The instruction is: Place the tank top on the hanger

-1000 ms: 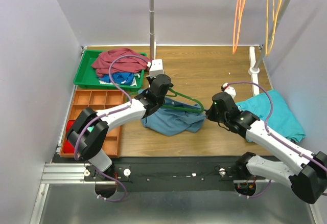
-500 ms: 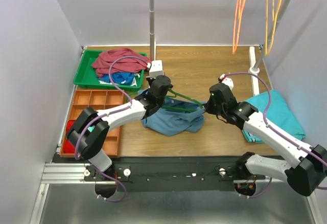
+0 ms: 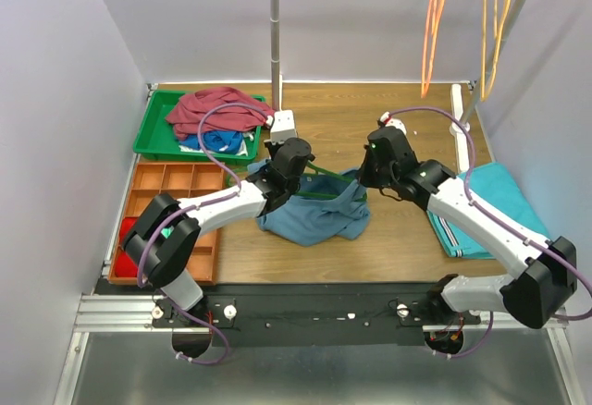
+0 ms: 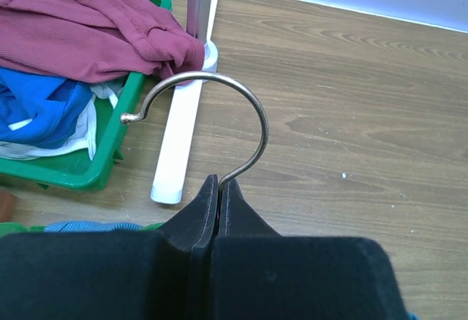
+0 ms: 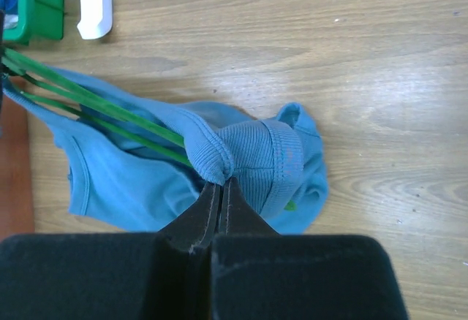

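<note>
Two grippers are at work, and both are pressed together. The left gripper [image 4: 219, 185] pinches the hanger [image 4: 252, 115] right where its metal hook meets the green part, so the hook pokes out toward the far side. The right gripper [image 5: 221, 185] pinches a bunched-up bit of the tank top [image 5: 139, 181], just where the cloth wraps around the end of the hanger's thin green arms. The tank top lies crumpled on the wooden table [image 3: 388, 118], in the middle between the two robot arms, and the green hanger arms run into it from the left. The step in hand looks like pulling the top over the right end of the hanger. I think the top is only partly on. Next, the right gripper likely needs to let go of the cloth while the left one holds the hanger steady. The other strap is already on the hanger's left end. A green tray [image 3: 148, 137] with a maroon garment [image 3: 208, 109] sits at the far left.
</note>
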Tool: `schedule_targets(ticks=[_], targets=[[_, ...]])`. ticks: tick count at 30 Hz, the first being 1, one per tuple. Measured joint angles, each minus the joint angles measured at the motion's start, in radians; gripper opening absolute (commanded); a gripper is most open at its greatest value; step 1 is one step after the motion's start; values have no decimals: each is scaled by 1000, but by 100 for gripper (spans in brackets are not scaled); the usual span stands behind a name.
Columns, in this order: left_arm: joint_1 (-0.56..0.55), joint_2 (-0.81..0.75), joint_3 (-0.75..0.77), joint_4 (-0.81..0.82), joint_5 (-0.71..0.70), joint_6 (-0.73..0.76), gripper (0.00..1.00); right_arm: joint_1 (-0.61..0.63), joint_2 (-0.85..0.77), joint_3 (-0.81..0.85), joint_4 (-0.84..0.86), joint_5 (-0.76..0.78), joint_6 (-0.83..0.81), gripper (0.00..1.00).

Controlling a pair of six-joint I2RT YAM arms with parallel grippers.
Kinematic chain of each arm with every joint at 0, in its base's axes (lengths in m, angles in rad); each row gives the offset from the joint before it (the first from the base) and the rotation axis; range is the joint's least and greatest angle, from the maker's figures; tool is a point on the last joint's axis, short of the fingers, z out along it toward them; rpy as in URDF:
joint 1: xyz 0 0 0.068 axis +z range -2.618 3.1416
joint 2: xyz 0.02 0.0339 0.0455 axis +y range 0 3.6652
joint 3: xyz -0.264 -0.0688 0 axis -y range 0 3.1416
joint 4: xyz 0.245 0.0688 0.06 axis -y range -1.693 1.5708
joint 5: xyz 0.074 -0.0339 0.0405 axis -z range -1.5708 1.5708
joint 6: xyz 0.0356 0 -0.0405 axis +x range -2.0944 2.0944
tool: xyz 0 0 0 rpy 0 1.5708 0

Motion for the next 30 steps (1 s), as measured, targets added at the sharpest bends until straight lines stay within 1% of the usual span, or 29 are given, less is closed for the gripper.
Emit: schedule_targets(ticks=[9,12,13,15,18,19,21,23,24,25,27,28,30], targets=[[-27,25,0,8,-47,5,0,0,76,69,11,-80,-5,6],[-33,27,0,8,-55,6,0,0,119,100,17,-95,-3,10],[-36,28,0,8,-58,6,0,0,134,113,19,-98,-3,14],[-40,29,0,8,-61,6,0,0,163,131,28,-101,-3,15],[-48,29,0,8,-64,6,0,0,213,166,38,-102,-2,21],[-51,29,2,7,-65,7,0,0,231,180,39,-103,-3,26],[-57,29,5,6,-68,7,0,0,261,212,40,-105,-3,32],[-61,29,12,7,-69,7,0,0,274,231,42,-107,-3,40],[-63,29,16,7,-69,8,0,0,274,234,44,-108,-5,44],[-63,29,17,7,-69,9,0,0,273,236,48,-109,-10,54],[-65,29,20,6,-69,16,0,0,267,236,55,-114,-23,61],[-65,29,24,3,-69,23,0,0,258,235,58,-119,-32,67],[-66,22,32,-10,-68,38,0,0,220,212,72,-124,-48,75]])
